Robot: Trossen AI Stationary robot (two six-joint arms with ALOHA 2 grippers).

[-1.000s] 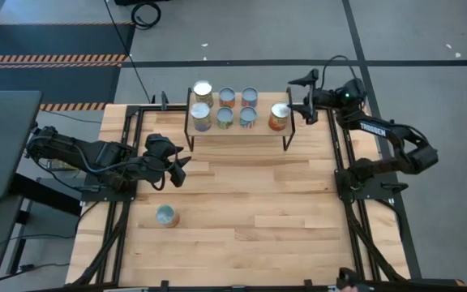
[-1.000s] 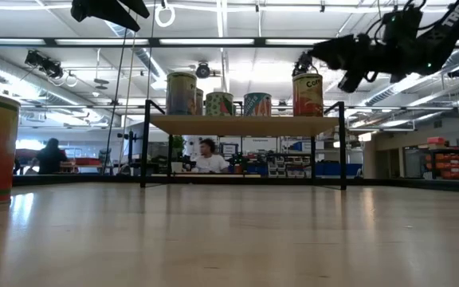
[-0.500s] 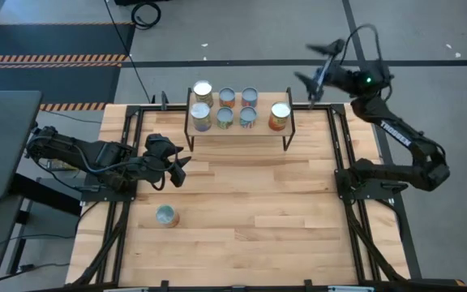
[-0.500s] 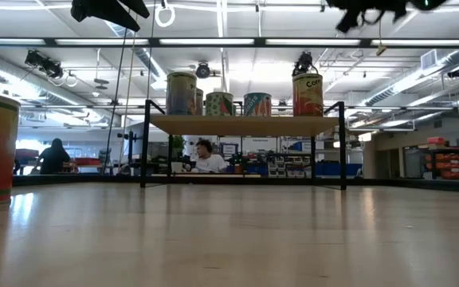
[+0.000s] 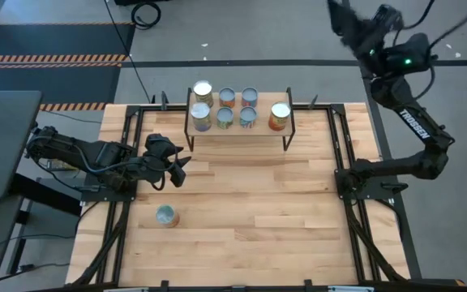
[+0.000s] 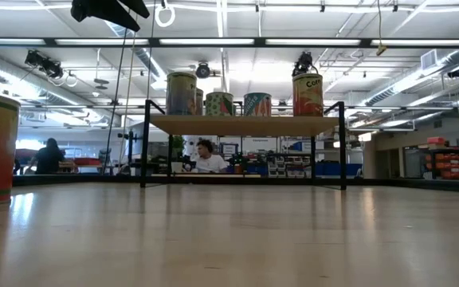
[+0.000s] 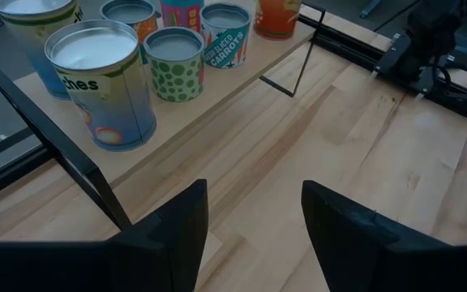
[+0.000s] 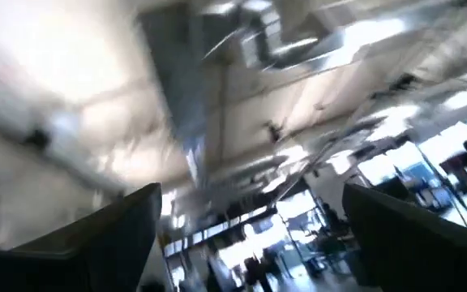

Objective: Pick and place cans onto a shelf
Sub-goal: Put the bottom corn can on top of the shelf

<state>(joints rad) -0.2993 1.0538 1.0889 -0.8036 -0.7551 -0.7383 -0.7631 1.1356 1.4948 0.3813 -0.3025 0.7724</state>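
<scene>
On the shelf (image 5: 238, 130) at the table's far edge stand seven cans (image 5: 225, 107), and an eighth, lone can (image 5: 166, 216) sits on the tabletop (image 5: 266, 211) near the left side, well apart from either gripper. The left gripper (image 5: 178, 168) hovers over the table between that lone can and the shelf's left end, its fingers (image 7: 177, 227) spread with nothing between them; the closest shelf cans stand just beyond them. One green-banded can (image 7: 224, 34) reads "CARROTS", and the big blue and orange can (image 7: 104, 83) shows letters ending in "ches". In the low view the orange can (image 6: 307, 94) at the shelf's right end reads "Corn". The right gripper (image 5: 349, 23) is raised high beyond the table's far right corner, fingers (image 8: 112, 235) apart, holding nothing.
</scene>
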